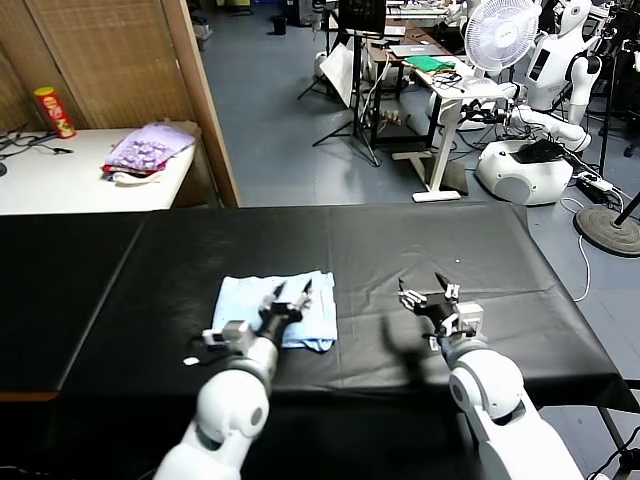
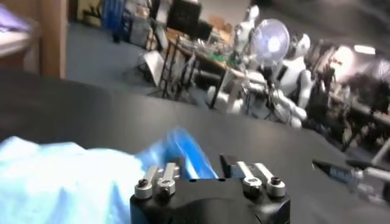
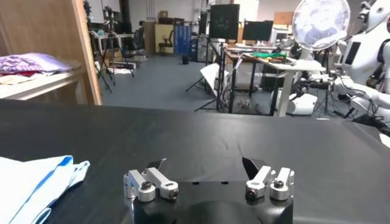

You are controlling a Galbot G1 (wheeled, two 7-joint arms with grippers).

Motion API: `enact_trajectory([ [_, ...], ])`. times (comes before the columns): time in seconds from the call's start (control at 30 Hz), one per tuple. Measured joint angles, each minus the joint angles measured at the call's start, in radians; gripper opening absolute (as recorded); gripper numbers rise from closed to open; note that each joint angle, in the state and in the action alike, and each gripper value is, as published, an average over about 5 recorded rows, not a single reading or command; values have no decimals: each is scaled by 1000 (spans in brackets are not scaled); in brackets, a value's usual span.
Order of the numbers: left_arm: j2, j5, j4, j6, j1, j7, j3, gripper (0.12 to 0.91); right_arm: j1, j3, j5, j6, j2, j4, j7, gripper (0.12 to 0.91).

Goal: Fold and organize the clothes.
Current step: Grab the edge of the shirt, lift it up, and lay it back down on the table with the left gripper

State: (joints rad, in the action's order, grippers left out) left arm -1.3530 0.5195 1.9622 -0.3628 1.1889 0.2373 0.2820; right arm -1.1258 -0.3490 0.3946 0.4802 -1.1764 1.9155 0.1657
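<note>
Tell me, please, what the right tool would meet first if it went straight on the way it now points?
Probably nothing soon: the right tool, open, points across bare black table toward its far edge. The folded blue T-shirt lies off to its left, outside that line. Depth is hard to judge.

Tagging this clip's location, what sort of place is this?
Probably a robotics lab or workshop: white humanoid robots stand at the back, beside cluttered desks with monitors and a standing fan.
</note>
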Motion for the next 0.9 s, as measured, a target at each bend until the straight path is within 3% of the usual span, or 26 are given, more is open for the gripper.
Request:
enact_trajectory([
  [0.07, 42, 60, -21, 1, 7, -11, 50, 786, 2, 5, 0, -1, -2, -4, -2, 798],
  [0.23, 110, 192, -71, 0, 39, -33, 170, 798, 8, 15, -1, -4, -6, -12, -5, 798],
  [0.53, 100, 416, -117, -14, 65, -13, 254, 782, 16, 17, -2, -9, -3, -17, -7, 798],
  [0.67, 88, 427, -131, -21, 68, -14, 256, 627, 19, 19, -2, -10, -5, -18, -7, 798],
  [0.9, 87, 390, -127, -36, 79, -18, 263, 233, 16, 13, -1, 3, -10, -18, -1, 798],
])
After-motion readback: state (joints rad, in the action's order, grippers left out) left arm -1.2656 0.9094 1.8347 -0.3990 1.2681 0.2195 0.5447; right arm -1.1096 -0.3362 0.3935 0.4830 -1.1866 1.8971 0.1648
